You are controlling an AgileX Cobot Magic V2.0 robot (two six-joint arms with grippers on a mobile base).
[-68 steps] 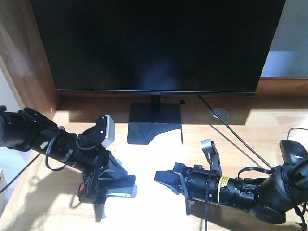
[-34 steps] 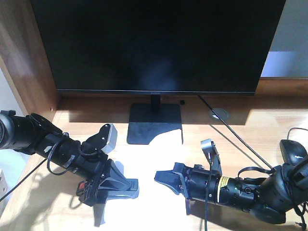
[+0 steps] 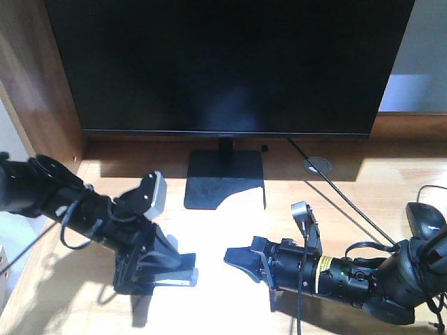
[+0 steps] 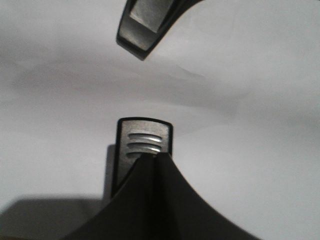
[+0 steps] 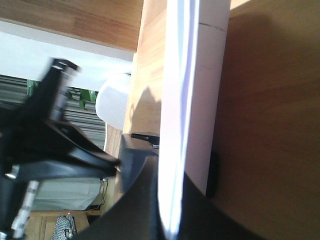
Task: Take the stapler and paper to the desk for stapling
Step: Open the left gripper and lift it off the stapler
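Sunlit desk: monitor behind, mouse right, paper seemingly overexposed.

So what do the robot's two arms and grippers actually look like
Both arms are matte black with looping black cables. Each carries a small grey camera block near the wrist. The right arm has a yellow label band. The left gripper and right gripper have black wedge-shaped fingers.

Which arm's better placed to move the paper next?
Right. The right gripper has the paper edge between its fingers. The left gripper is closed over the sheet, gripping the stapler.
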